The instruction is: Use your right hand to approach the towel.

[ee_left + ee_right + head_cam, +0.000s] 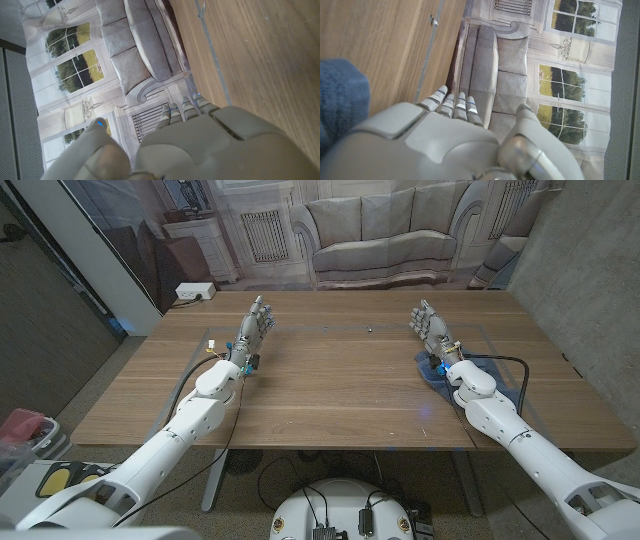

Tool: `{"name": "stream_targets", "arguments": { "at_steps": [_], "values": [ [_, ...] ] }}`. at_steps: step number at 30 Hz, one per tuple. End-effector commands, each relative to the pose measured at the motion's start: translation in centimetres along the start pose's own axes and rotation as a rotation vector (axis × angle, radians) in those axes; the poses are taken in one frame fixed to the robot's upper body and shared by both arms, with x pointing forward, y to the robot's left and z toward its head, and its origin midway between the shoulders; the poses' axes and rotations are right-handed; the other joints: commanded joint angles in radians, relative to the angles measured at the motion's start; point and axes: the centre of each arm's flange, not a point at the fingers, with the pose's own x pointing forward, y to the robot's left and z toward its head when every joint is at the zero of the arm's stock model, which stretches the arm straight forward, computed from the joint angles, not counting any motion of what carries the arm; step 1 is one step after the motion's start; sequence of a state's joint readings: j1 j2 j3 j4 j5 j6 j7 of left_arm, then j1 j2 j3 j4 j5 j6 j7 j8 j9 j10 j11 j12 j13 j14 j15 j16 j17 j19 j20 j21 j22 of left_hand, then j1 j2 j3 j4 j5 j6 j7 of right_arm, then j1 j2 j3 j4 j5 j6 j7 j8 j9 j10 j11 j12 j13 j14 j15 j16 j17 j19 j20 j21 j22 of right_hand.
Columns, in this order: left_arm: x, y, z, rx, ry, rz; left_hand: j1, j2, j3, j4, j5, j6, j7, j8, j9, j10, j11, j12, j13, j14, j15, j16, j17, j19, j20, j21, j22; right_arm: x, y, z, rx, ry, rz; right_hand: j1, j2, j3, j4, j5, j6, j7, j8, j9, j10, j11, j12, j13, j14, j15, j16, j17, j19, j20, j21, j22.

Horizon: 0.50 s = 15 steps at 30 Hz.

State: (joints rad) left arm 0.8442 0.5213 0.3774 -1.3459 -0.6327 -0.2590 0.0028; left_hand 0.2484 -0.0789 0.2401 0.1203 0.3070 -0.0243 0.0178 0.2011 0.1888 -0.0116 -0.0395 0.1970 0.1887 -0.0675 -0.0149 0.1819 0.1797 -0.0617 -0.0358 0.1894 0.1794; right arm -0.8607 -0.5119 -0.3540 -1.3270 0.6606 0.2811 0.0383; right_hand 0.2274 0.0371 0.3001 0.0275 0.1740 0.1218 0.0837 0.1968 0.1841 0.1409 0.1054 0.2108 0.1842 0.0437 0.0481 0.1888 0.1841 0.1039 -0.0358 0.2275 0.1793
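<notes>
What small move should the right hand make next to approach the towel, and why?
Probably draw the right hand back toward the robot and lower it. The blue towel lies under the right wrist and forearm, so the fingers reach past it over bare table. The hand holds nothing, its fingers apart. The left hand waits apart on the other side.

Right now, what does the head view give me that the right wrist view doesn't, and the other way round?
Head view alone: the left hand and the whole table, with the towel lying under the right wrist and forearm. Right wrist view alone: a close look at the towel's blue pile beside the hand. Both share the right hand, fingers apart and holding nothing, the towel and the sofa backdrop.
</notes>
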Motion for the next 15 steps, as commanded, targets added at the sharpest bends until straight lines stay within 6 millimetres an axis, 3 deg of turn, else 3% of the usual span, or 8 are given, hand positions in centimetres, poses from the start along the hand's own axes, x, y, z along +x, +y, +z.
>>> {"name": "stream_targets", "arguments": {
  "at_steps": [1, 15],
  "values": [
    [0.63, -0.37, 0.08, 0.010, 0.007, -0.008, 0.013, 0.003, 0.005, -0.005, 0.007, 0.010, 0.003, 0.005, 0.003, 0.007, -0.003, 0.011, 0.003, 0.007, -0.001, 0.009, 0.003, -0.001, -0.042, 0.010, 0.001, -0.14, -0.41, 0.22, 0.014, -0.021, 0.005, 0.003, 0.007, 0.004, -0.002, 0.006, 0.011, 0.000, 0.008, 0.005, 0.008, 0.000, 0.004, 0.004, 0.007, 0.005, 0.007, 0.004, 0.011, -0.004, 0.003, 0.001],
    [0.33, -0.58, 0.31, 0.018, 0.003, -0.013, 0.025, 0.013, 0.008, -0.010, 0.009, 0.025, 0.004, 0.010, 0.003, 0.023, 0.002, 0.016, 0.003, 0.020, 0.000, 0.012, 0.003, 0.007, -0.039, 0.014, 0.001, -0.53, -0.22, 1.03, 0.004, -0.041, 0.025, 0.004, 0.009, 0.003, -0.005, 0.005, 0.018, -0.004, 0.009, 0.005, 0.007, 0.000, 0.004, 0.004, 0.012, 0.005, 0.008, 0.003, 0.017, -0.002, 0.002, 0.002]
  ]
}}
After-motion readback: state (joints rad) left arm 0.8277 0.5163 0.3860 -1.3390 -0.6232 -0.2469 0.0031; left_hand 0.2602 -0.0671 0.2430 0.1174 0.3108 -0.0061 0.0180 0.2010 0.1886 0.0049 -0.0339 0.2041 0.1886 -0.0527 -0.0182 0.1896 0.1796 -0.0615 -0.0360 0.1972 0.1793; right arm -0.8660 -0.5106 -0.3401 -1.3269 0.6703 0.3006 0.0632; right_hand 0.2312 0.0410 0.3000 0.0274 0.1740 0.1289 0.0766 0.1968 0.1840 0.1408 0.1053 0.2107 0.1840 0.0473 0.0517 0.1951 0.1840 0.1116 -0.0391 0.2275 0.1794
